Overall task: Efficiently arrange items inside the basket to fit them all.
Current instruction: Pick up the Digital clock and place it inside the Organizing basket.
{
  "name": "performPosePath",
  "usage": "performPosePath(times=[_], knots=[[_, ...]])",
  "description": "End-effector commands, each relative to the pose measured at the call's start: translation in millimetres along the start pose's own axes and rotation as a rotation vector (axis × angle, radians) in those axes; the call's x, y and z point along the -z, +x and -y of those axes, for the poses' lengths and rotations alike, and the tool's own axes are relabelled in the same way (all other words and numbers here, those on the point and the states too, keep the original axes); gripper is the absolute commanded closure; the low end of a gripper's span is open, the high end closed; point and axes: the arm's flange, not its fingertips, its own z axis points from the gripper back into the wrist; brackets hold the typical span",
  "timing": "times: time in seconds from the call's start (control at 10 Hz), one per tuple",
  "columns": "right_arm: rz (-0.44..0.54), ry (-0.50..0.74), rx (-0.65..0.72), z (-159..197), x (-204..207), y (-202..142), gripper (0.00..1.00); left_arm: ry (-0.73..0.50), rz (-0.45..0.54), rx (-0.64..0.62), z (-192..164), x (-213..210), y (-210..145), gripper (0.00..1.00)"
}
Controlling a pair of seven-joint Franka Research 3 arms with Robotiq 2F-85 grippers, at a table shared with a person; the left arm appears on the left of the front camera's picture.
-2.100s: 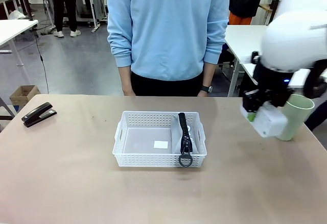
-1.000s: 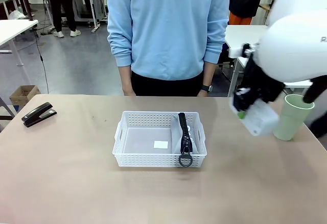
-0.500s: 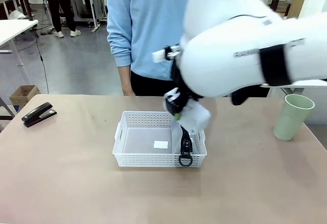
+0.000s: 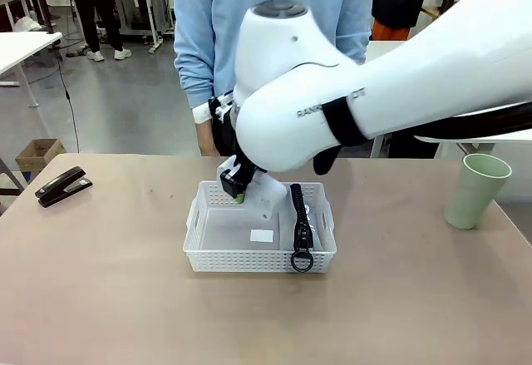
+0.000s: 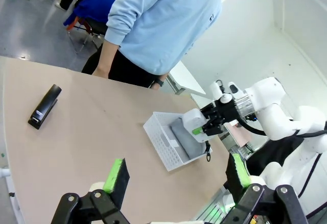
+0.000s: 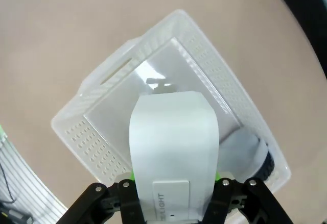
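The right gripper (image 4: 239, 192) reaches across to the middle of the table (image 4: 125, 298). Its jaws are closed partway on the white box (image 6: 173, 142), with a green pad pressed to each side of it. The box hangs tilted over the basket (image 4: 241, 258), close to the basket's far wall and above the open stretch of its floor. From where I stand I cannot tell whether the box's lower end touches that floor.

The basket sits in the middle of the tabletop with its long sides parallel to the near edge. The grey pouch (image 4: 298, 224) lies in the basket's right end. Its black zipper runs from the far wall to the near one, and its ring pull hangs over the near rim.

The black stapler (image 4: 62, 186) lies on the tabletop by the far left corner, well apart from the basket. The pale green cup (image 4: 475, 190) stands upright near the right edge, also well apart from it.

The left gripper (image 5: 176, 175) hangs above the table with its jaws spread wide and nothing between the pads. A person in a light blue sweatshirt (image 4: 274, 41) stands at the far edge, behind the basket.
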Motion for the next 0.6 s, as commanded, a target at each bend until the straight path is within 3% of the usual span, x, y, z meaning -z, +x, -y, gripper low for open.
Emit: performPosePath(times=[0.0,0.5], knots=[[-0.011,-0.022,-0.056,5,10,18,0.49,-0.013,0.016,0.017,2,1,1,0.00],[-0.081,0.058,-0.128,11,69,19,0.49,-0.013,0.016,0.017,2,1,1,0.00]])
